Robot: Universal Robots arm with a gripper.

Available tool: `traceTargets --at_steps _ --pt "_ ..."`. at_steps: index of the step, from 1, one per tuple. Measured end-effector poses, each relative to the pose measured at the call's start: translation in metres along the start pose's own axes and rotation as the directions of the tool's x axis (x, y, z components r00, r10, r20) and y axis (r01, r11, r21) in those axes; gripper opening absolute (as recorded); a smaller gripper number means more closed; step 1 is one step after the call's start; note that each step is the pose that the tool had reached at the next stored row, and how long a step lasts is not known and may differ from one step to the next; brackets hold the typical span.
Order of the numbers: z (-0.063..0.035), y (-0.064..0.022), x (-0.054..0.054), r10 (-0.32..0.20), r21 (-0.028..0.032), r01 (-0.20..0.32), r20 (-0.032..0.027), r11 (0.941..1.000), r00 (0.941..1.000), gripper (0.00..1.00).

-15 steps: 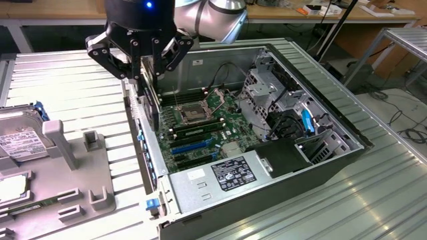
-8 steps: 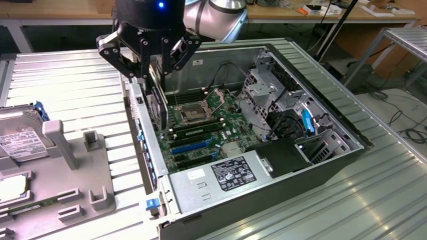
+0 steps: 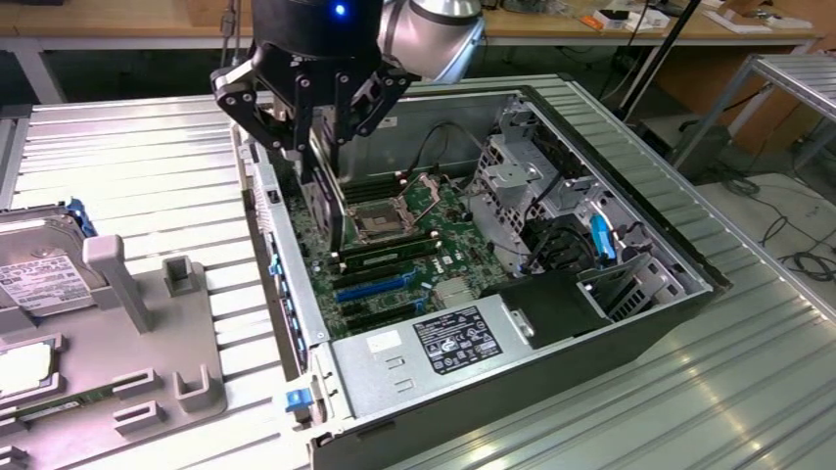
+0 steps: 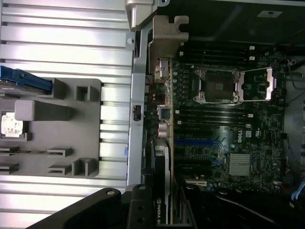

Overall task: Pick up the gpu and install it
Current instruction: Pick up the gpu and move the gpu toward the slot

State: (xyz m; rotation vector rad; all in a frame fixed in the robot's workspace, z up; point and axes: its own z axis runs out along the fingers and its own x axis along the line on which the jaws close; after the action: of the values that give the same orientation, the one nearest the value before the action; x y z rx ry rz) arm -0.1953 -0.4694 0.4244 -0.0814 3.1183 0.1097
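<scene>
At the worktop's (image 3: 157,147) edge on the exterior view's left, a silver hard drive (image 3: 33,269) with a white label sat in a grey fixture tray (image 3: 144,333). A narrow green memory stick (image 3: 66,401) lay in the same tray, nearer the worktop's front corner. The tray's upright posts stood bare.

Just beyond the tray, toward the middle of the worktop, the open computer case (image 3: 496,392) lay on its side. The gripper (image 3: 317,147) hung over the case's wall nearest the tray, its black fingers clamped on the gpu (image 3: 327,206). The card was held upright and edge-on, and its lower part reached down inside the case over the motherboard (image 3: 418,235). In the wrist view the gpu (image 4: 161,200) ran along the board's edge by the case wall, with its silver bracket (image 4: 167,36) at the far end. Whether the card's bottom edge touched a slot could not be told.

Next to the card was the CPU socket (image 3: 379,220). The blue slots (image 3: 372,284) lay nearer the front, and beside them sat the power supply (image 3: 438,343) with its dark label. A metal drive cage (image 3: 523,171) filled the case's far side, toward the exterior view's right.
</scene>
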Motion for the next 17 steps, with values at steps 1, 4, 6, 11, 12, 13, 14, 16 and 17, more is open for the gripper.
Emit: traceTargets --at_steps 1,4,6,11,12,13,14,16,17 --pt "0.0000 -0.0001 -0.001 0.000 0.0000 0.000 0.0000 1.0000 1.0000 0.27" --pt "0.0001 -0.0003 -0.005 0.000 0.0001 0.000 0.0000 1.0000 1.0000 0.27" --pt "0.0001 -0.0004 -0.008 0.000 0.0001 0.000 -0.0001 1.0000 1.0000 0.27" --pt "0.0002 -0.0007 -0.014 0.000 0.0001 0.000 -0.0001 1.0000 1.0000 0.27" --pt "0.0002 -0.0008 -0.015 0.000 0.0001 0.000 -0.0001 1.0000 1.0000 0.27" --pt "0.0002 -0.0008 -0.017 0.000 0.0001 0.000 -0.0001 1.0000 1.0000 0.27" --pt "0.0003 -0.0009 -0.018 0.000 0.0001 0.000 -0.0001 1.0000 1.0000 0.27" --pt "0.0004 -0.0011 -0.020 0.000 0.0001 0.000 0.0000 1.0000 1.0000 0.27" --pt "0.0004 -0.0011 -0.021 0.000 0.0001 0.000 -0.0001 1.0000 1.0000 0.27"
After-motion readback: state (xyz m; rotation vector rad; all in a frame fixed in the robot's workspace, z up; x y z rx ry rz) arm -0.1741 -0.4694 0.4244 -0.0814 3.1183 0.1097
